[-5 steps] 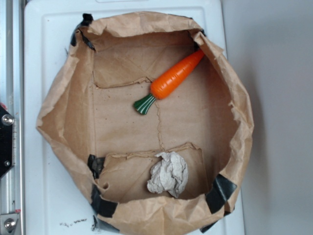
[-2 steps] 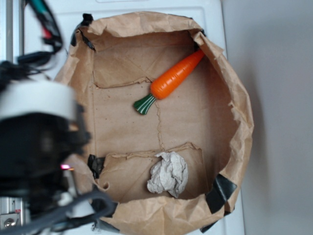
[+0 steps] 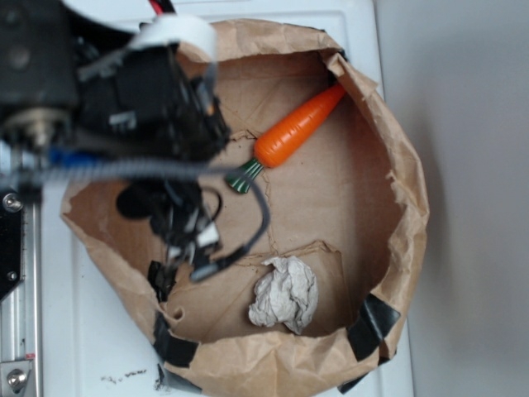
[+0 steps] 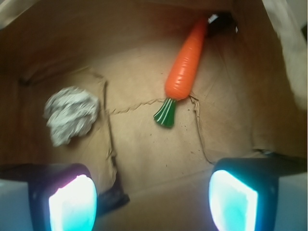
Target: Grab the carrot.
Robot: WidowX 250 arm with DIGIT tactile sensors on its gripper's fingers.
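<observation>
Step in hand: approach, nothing gripped yet. The gripper (image 4: 151,197) has its jaws spread wide apart and empty, both pads glowing at the bottom corners of the wrist view with bare bag floor between them. The carrot (image 3: 298,127) lies flat on the floor of the brown paper bag (image 3: 405,165), on a diagonal: orange tip jammed up into the far corner against the bag wall, green stem (image 4: 166,112) pointing back toward the middle. In the exterior view the arm (image 3: 124,99) sits over the left part of the bag, stem just beside its edge, orange body clear of it. The crumpled paper ball (image 3: 285,294) is well apart from the carrot, so not a collision worry. To do this well, I'd centre over the thick part of the orange body just above the stem, not the tip: the tip is narrow, glossy and crowded by the wall, likely to squirt out. Yaw the wrist so the jaws close across the carrot's width, perpendicular to its long axis. Descend straight, keeping the far finger off the bag wall; paper is floppy and could fold in or drag the carrot. Go low enough to grip below the widest curve, then close. Depth to the floor can't be read from these views.
</observation>
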